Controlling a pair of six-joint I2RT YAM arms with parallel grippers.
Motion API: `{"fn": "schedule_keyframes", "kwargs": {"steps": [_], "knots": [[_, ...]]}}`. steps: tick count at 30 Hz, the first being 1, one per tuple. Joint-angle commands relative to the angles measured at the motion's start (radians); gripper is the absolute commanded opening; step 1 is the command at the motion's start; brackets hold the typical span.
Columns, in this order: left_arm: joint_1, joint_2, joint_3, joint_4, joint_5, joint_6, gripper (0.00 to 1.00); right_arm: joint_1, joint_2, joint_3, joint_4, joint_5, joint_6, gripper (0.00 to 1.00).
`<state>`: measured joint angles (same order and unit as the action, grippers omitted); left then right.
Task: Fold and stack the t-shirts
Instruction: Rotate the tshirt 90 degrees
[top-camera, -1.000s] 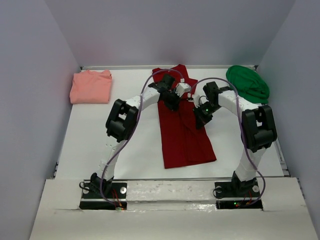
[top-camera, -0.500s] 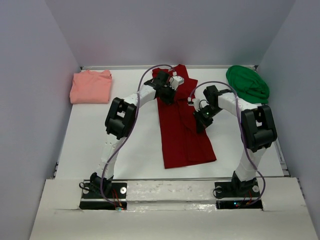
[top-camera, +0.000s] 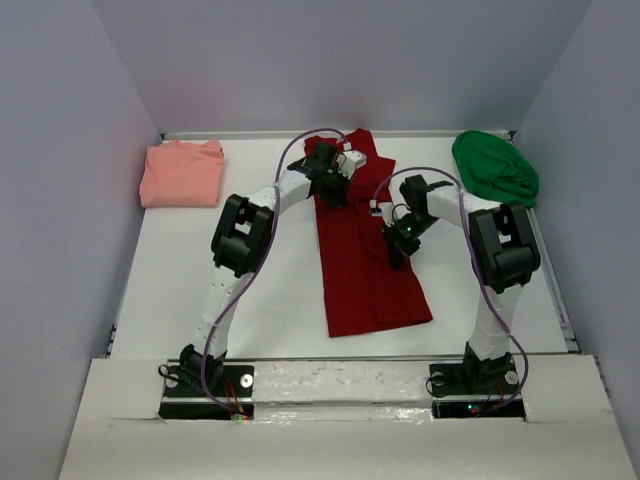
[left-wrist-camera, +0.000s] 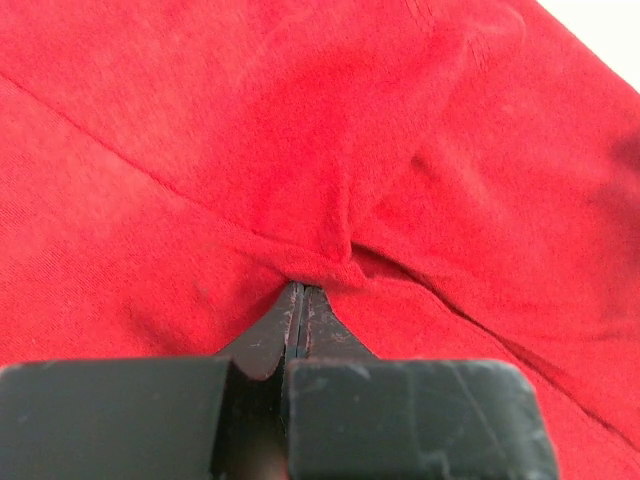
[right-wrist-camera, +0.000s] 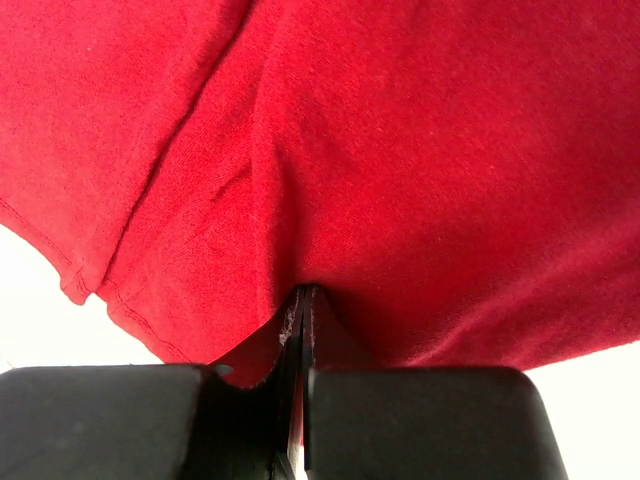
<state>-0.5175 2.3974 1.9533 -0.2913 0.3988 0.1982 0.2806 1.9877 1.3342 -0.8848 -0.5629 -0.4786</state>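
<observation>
The left gripper (left-wrist-camera: 297, 292), jaws together on a pucker of the dark red shirt (top-camera: 368, 275), has slid toward the top of the frame, while the right gripper (right-wrist-camera: 300, 295), likewise clamped on that shirt's right edge, has edged down. The shirt lies as a long strip down the middle of the bench (top-camera: 260, 290), so its fold looks underway. The pink shirt (top-camera: 182, 173) sits folded at upper left, the green shirt (top-camera: 495, 167) bunched at upper right.

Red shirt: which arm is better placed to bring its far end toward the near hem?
Probably left: the left gripper pinches the red shirt near its far end, while the right gripper pinches its right edge midway.
</observation>
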Motion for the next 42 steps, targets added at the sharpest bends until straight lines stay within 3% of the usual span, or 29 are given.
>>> {"fn": "schedule_keyframes", "kwargs": {"steps": [1, 15, 24, 30, 39, 42], "knots": [[-0.004, 0.037, 0.055, 0.011, -0.037, -0.008, 0.0, 0.025, 0.028, 0.022, 0.067, 0.037, -0.02, 0.0], [0.045, 0.075, 0.205, -0.049, -0.213, 0.014, 0.0, 0.034, 0.098, 0.149, 0.061, 0.081, -0.025, 0.0], [0.07, 0.103, 0.24, -0.013, -0.248, 0.041, 0.0, 0.034, 0.187, 0.342, 0.032, 0.135, -0.031, 0.0], [0.103, 0.157, 0.418, -0.043, -0.261, 0.049, 0.0, 0.034, 0.24, 0.453, -0.051, 0.113, -0.028, 0.0], [0.111, -0.055, 0.222, -0.019, -0.229, 0.063, 0.0, 0.034, 0.084, 0.336, -0.126, 0.117, -0.045, 0.0], [0.111, -0.139, 0.139, 0.001, -0.203, 0.066, 0.0, 0.034, 0.007, 0.336, -0.232, 0.028, -0.063, 0.0]]}}
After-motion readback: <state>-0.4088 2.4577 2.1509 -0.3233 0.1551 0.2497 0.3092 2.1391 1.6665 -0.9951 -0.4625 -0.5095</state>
